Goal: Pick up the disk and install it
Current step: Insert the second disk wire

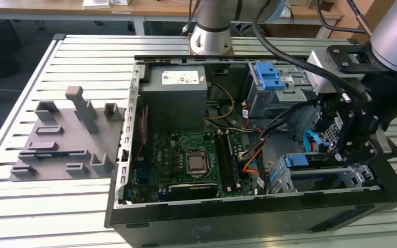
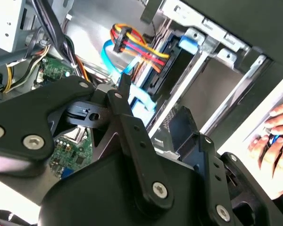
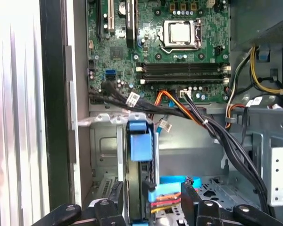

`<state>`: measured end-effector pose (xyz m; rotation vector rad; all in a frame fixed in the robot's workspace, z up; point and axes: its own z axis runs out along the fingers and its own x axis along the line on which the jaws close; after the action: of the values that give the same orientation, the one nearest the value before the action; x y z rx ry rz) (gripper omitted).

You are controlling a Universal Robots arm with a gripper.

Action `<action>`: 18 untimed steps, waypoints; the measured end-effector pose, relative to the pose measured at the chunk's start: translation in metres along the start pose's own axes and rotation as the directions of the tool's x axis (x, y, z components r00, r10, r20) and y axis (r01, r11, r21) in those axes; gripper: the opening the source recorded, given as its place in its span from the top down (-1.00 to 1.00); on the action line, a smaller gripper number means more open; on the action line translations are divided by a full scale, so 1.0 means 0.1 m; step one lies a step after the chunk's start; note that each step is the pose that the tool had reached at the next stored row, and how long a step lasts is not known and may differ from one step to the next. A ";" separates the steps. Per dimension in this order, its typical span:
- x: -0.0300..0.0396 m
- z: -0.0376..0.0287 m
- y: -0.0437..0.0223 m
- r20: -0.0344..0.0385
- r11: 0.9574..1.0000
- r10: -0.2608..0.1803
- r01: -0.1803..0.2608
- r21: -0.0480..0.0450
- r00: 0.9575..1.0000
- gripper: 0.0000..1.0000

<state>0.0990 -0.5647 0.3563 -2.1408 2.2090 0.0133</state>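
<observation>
With the open PC case point(image 1: 254, 217) lying flat on the slatted table point(image 1: 81, 206), my arm hangs over its drive-cage corner. The disk point(image 3: 140, 160) sits edge-up in the cage bay beside the motherboard point(image 3: 165, 52), cables plugged in. My pincer point(image 1: 353, 139) is part open.

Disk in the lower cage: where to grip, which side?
Best guess: take the disk by its blue tab, coming straight in from the case's open side. It stands on edge in the cage, faces walled in, cables plugged at one end.
</observation>
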 end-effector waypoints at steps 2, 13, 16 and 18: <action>0.021 -0.002 0.025 0.000 1.000 0.000 0.000 0.002 1.000 -0.20; 0.037 0.000 0.037 0.000 1.000 0.000 0.000 0.003 1.000 0.42; 0.039 0.021 0.038 0.001 1.000 0.000 0.000 0.003 1.000 0.66; 0.041 0.048 0.032 0.006 1.000 0.000 0.000 0.003 1.000 0.69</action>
<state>0.0959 -0.5684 0.3512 -2.1364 2.2047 0.0158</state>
